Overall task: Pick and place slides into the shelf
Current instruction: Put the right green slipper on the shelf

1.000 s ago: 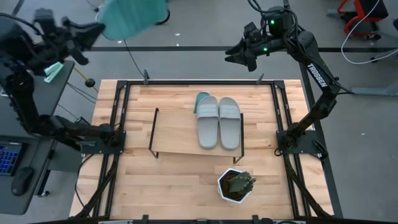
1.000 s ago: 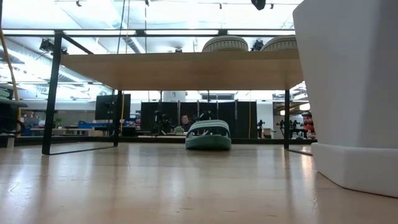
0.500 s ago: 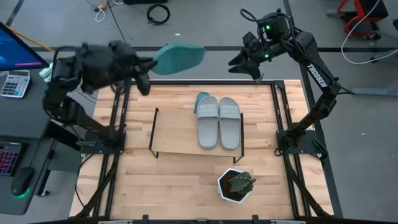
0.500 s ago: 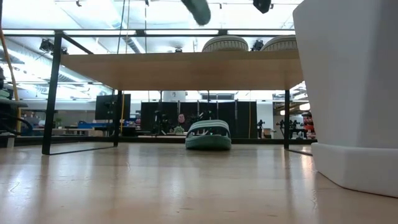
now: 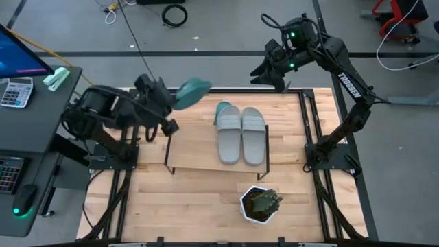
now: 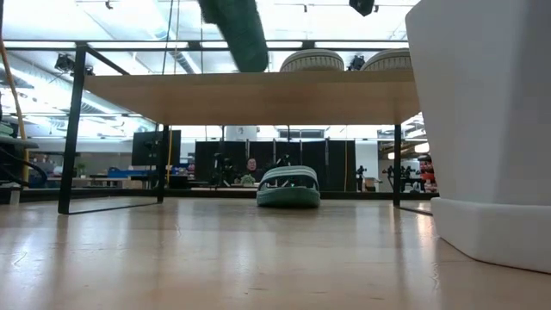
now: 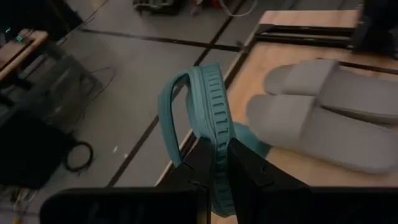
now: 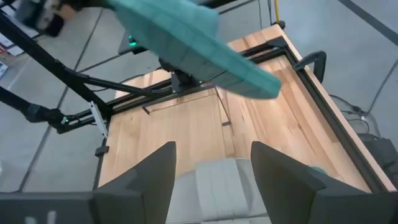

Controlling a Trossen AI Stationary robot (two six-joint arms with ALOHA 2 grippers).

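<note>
Carrying teal slide point(image 5: 193, 90) edge-on, left hand point(image 7: 214, 168) clamped on its sole, for setting on shelf point(image 5: 195, 147) beside grey pair point(image 5: 241, 134) | right hand point(image 5: 269, 71) parked apart, clear of counter point(image 5: 206, 206).

Two slides point(image 5: 241, 134) lay side by side on the shelf point(image 5: 195, 147). Another slide point(image 6: 288, 188) lay behind it on the tabletop point(image 5: 199, 199). A plant pot point(image 5: 260, 204) stood in front.
</note>
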